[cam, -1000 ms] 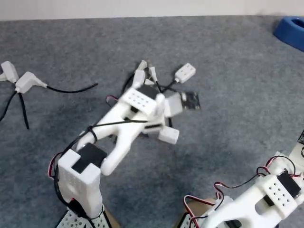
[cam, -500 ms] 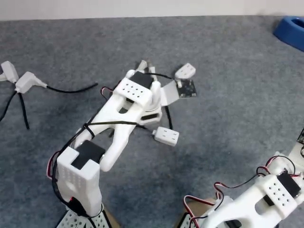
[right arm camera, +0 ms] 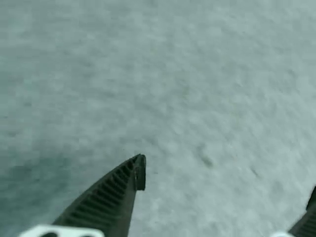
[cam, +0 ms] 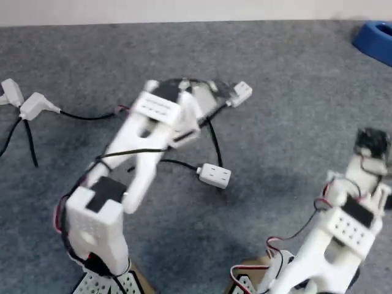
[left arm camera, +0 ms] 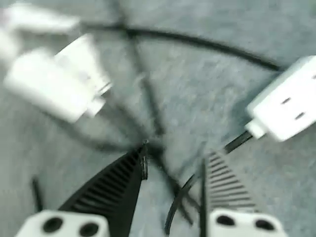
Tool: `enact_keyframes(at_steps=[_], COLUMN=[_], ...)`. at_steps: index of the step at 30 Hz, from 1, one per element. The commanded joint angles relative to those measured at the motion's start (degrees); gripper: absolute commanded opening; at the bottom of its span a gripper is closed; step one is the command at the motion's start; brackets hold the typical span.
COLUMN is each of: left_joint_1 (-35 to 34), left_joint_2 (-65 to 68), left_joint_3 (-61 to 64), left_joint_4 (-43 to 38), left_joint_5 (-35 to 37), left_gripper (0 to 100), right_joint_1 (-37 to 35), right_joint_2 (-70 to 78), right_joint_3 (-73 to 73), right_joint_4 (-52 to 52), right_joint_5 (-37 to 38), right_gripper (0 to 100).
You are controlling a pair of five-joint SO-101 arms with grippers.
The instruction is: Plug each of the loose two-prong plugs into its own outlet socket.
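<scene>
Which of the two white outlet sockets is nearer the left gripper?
The near outlet socket, back toward the arm bases; the other socket lies farther out, beyond the left gripper.

Centre: black cables [left arm camera: 207,45] crossed under the left gripper [left arm camera: 173,165], some running between its parted jaws.
Flanks: a white plug [left arm camera: 54,84] lay on one side of that gap, an outlet socket [left arm camera: 286,106] on the other.
Near side: a second socket [cam: 214,175] lay apart from the tangle.
Right: the right gripper [right arm camera: 224,185], spread wide, hung over bare carpet [cam: 294,122], a broad lane.
Left edge: two loose plugs [cam: 37,105] lay close together.
Far corner: a blue container [cam: 375,37].
</scene>
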Motion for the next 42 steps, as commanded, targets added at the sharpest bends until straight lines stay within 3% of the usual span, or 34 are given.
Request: enact_keyframes(at_steps=[1,6,13,18,26,29,35,38,42], left_joint_1=[-8.48,-16.04,-23.96,-23.25,-19.56,-18.95,-20.35,-22.55,-25.63], left_joint_2=[-8.13,-12.35,-12.97,-12.88,-5.05,1.80,11.56,15.08,18.59], left_joint_3=[-1.54,6.55,12.62,11.56,1.36,-6.73,-20.18,-19.47,-15.52], left_joint_4=[6.33,8.62,-3.52,-13.19,-14.86,-11.52,2.55,7.21,7.12], left_joint_5=[3.34,3.43,3.16,3.16,5.63,10.29,20.13,22.68,22.68], left_gripper=[12,16,16,16,16,16,16,16,16], right_joint_1=[-8.13,-18.86,-30.02,-33.19,-31.78,-33.63,-45.93,-49.63,-52.44], right_joint_2=[10.77,33.71,63.43,72.04,76.26,77.14,79.96,85.41,92.44], right_joint_3=[-19.12,-48.31,-84.35,-88.13,-88.13,-88.75,-95.78,-102.73,-113.98], right_joint_4=[10.86,26.33,47.08,47.43,42.59,41.01,40.40,41.80,45.41], right_joint_5=[-1.14,-1.32,-8.00,-8.09,-5.54,-5.36,0.09,0.35,0.44], right_gripper=[47.5,47.5,47.5,47.5,47.5,47.5,47.5,47.5,47.5])
